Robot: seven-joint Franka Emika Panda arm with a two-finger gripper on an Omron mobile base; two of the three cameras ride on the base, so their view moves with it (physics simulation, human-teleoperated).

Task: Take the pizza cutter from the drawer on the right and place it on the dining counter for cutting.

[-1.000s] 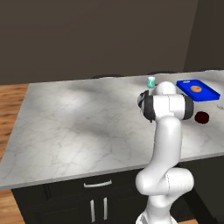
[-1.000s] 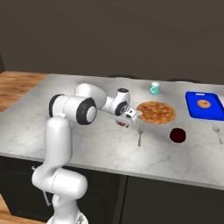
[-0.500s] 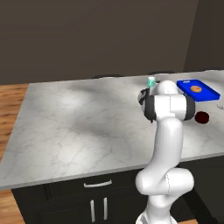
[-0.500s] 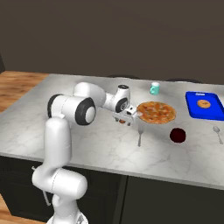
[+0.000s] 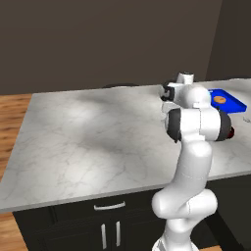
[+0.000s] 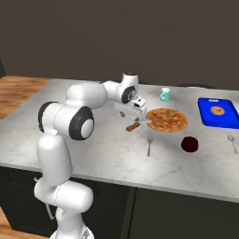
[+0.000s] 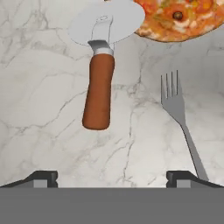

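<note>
On the dining counter (image 6: 107, 154), pizza cutter (image 7: 100, 78) probably touching pizza (image 7: 179, 17) edge.

The pizza cutter (image 7: 99, 70) is lying flat on the dining counter (image 6: 93, 154), its wheel just beside the pizza (image 6: 167, 119) and its handle pointing away from it. The fork (image 6: 149, 144) is lying near the cutter, in front of the pizza, with the dark bowl (image 6: 189, 144) to its right. Behind the pizza the cup (image 6: 165, 94) is standing, and the tray (image 6: 207, 121) is sitting at the far right.
</note>
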